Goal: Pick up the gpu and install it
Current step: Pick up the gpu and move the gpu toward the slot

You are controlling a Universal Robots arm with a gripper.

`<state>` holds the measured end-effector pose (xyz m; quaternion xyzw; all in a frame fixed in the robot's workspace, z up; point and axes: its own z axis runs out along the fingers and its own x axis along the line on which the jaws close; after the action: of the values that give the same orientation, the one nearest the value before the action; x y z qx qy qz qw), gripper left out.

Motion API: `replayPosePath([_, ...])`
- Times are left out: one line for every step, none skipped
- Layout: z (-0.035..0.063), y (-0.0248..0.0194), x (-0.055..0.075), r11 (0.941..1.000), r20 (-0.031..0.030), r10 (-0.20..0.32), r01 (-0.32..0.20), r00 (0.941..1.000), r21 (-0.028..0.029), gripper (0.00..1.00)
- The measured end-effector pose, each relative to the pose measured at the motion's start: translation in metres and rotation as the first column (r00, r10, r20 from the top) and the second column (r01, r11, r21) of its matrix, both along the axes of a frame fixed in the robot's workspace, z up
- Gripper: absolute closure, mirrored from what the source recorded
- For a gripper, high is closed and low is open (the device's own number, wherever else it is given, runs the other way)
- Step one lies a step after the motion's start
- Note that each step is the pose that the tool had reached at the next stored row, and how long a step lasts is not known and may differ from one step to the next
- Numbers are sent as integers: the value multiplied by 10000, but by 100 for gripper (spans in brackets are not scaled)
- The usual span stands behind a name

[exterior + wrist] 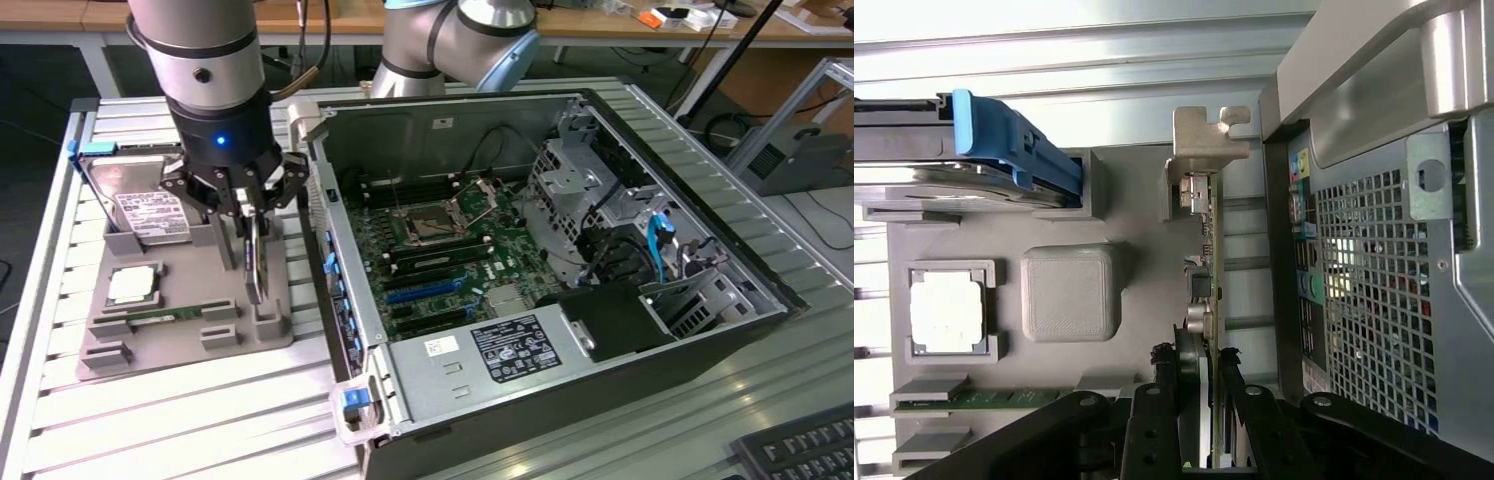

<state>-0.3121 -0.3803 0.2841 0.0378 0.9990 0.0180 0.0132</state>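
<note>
slatted metal table (174,420), grey tray (160,350) beside one open pc case (694,150). exterior view: one gpu (258,285) stands on edge in the tray under the gripper (244,255), plus one hard drive (147,210), one cpu (134,285) and one memory stick (154,318). wrist view: fingers (1154,425) pinch the card's flat faces. it looks light, stiff and fragile, so i'd hold it mid-card, away from the bracket (1206,135).

Looking round my workspace now: the bench top (174,420) is ribbed aluminium slats, pale and evenly lit, glaring almost white in the wrist view. Behind it run wooden desks (334,14) on white legs, with small clutter toward the exterior view's right, an orange item (650,17) among it. A black pole (730,50) slants down past there. On that same side a grey box unit (798,160) sits on the floor (821,225), cables trailing nearby, and a dark keyboard (801,450) lies at the bench's near corner.
</note>
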Motion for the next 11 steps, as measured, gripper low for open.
replayPosePath([3, 0, 0, 10000, -1, 0, 0, 10000, -1, 73])
replayPosePath([6, 0, 0, 10000, 0, 0, 0, 10000, -1, 73])
replayPosePath([11, 0, 0, 10000, 0, 0, 0, 10000, 0, 73])
replayPosePath([15, 0, 0, 10000, 0, 0, 0, 10000, 0, 73])
replayPosePath([17, 0, 0, 10000, -1, 0, 0, 10000, -1, 73])
replayPosePath([20, 0, 0, 10000, 0, 0, 0, 10000, -1, 73])
replayPosePath([23, 0, 0, 10000, -1, 0, 0, 10000, -1, 73])
replayPosePath([25, 0, 0, 10000, -1, 0, 0, 10000, -1, 73])
replayPosePath([27, 0, 0, 10000, 0, 1, -1, 10000, 0, 73])
replayPosePath([30, 0, 0, 10000, -1, 0, 0, 10000, -1, 73])
replayPosePath([32, 0, 0, 10000, -1, 0, 0, 10000, -1, 73])
